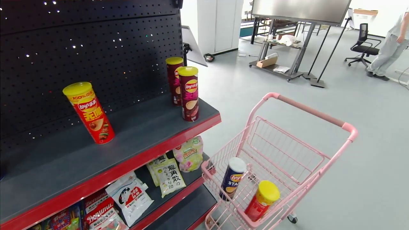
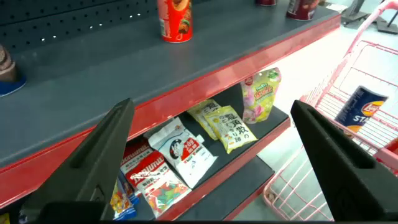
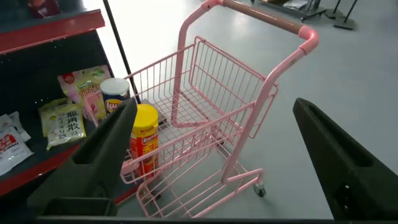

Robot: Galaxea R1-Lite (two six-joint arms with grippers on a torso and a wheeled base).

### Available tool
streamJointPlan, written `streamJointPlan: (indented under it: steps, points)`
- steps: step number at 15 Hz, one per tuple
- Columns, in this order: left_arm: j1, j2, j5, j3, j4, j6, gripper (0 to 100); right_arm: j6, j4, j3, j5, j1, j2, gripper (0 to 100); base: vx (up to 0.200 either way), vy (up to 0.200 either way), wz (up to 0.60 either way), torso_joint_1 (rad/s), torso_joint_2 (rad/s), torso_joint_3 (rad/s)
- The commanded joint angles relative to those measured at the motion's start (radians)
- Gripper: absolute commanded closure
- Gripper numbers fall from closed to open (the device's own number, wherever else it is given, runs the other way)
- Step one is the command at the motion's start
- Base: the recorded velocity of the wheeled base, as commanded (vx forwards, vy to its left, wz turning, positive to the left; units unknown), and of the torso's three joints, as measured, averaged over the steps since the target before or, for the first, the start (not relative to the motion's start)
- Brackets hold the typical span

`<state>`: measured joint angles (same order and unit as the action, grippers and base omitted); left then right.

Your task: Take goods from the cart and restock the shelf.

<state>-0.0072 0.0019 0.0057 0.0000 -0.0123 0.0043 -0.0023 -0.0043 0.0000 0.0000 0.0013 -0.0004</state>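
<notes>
Inside the pink cart [image 1: 306,109], at its shelf-side end, a blue can [image 1: 232,177] and a red yellow-lidded can [image 1: 262,199] lean, ringed by wire walls. Left of the cart, snack bags [image 1: 169,177] crowd the shelf [image 1: 143,127]'s lower board. Left gripper [image 2: 211,165] and right gripper [image 3: 211,165] hang near the cart, jaws spread wide, empty.

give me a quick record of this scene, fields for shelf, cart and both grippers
top shelf: red can, front dark red can, rear dark red can, all standing
lower shelf: snack bags
cart: pink; blue can and second red can inside
left gripper: open, empty, facing shelf
right gripper: open, empty, facing cart
</notes>
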Motion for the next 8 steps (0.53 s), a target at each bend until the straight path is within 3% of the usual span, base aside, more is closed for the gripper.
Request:
streamJointPlan:
  steps: [1,8]
  points:
    - [0.001,0.0,0.0,0.0,0.0,0.0,0,-0.001,0.0,0.0,0.0,0.0,0.0,0,0.0,0.0,0.0,0.0,0.0,0.0]
    - [0.001,0.0,0.002,0.0,0.0,-0.001,0,-0.002,0.0,0.0,0.002,0.0,0.0,0,0.0,0.0,0.0,-0.126,0.3,0.163]
